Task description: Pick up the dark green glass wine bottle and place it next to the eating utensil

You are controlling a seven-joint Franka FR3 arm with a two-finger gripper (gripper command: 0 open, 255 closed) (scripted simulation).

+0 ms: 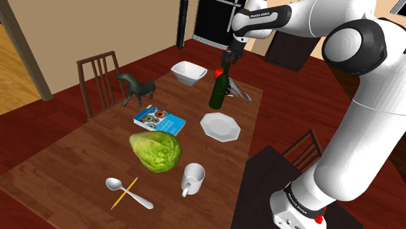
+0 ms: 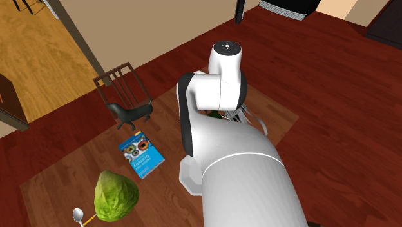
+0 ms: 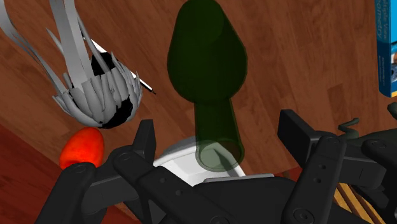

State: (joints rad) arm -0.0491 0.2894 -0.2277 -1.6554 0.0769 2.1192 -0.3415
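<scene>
Your jaws hang spread apart above the dark green bottle (image 1: 218, 91), one on either side of its neck and clear of the glass.
The bottle stands upright at the tabletop's (image 1: 71, 162) far right, just beside a grey whisk (image 1: 241, 92), with a white bowl (image 1: 189, 73) to its left. The spoon (image 1: 138, 198) lies well apart at the near left, crossing a pencil (image 1: 119, 200), and a white mug (image 1: 193, 177) stands upright to its right. A dark red wood floor (image 1: 286, 97) lies around the table. You cannot read the blue book's (image 1: 159, 120) title.
</scene>
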